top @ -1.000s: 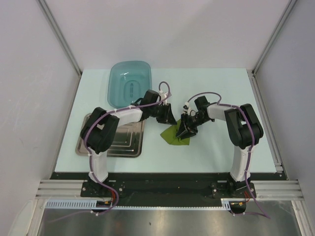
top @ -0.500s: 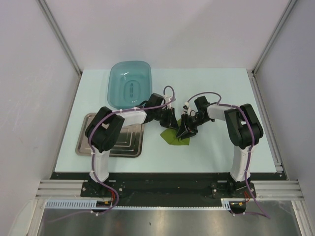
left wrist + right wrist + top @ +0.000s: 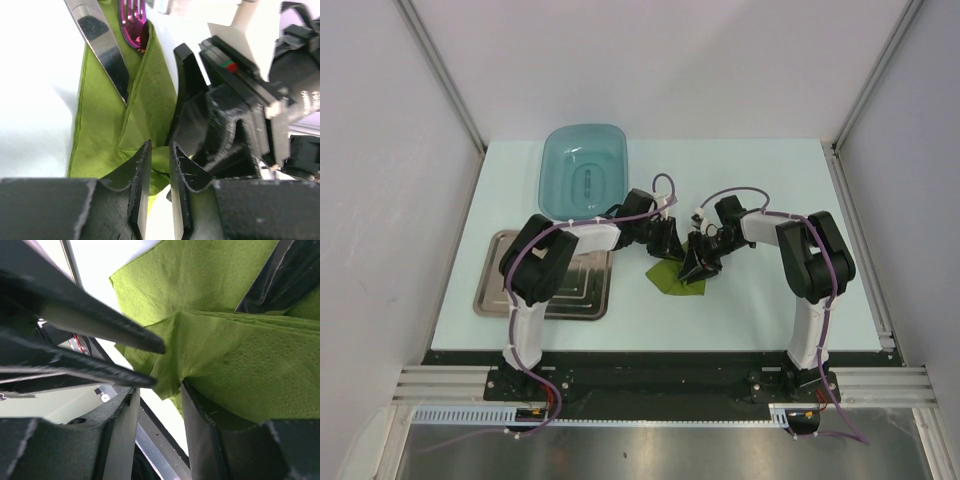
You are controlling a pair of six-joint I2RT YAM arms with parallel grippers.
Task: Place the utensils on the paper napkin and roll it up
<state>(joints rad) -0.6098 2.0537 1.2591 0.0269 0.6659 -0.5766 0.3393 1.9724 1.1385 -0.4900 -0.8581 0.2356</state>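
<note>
The olive-green paper napkin (image 3: 676, 280) lies partly folded at mid-table, between both grippers. In the left wrist view a silver knife blade (image 3: 102, 50) and a magenta fork head (image 3: 132, 22) lie inside the folded napkin (image 3: 100, 125). My left gripper (image 3: 667, 243) sits at the napkin's far edge. Its jaws (image 3: 160, 146) stand narrowly apart with a crumpled fold of napkin showing between the tips. My right gripper (image 3: 698, 265) is beside it. Its jaws (image 3: 159, 387) are wider apart, with the napkin (image 3: 225, 355) draped over one finger and table showing in the gap.
A teal plastic basin (image 3: 582, 170) stands at the back left. A steel tray (image 3: 582, 288) lies at the front left, partly under the left arm. The two grippers are almost touching; the left fingers (image 3: 100, 325) cross the right wrist view.
The left gripper has slid right, up to the napkin and against the right gripper, and its jaws have narrowed. The right gripper has closed slightly and stayed put.
</note>
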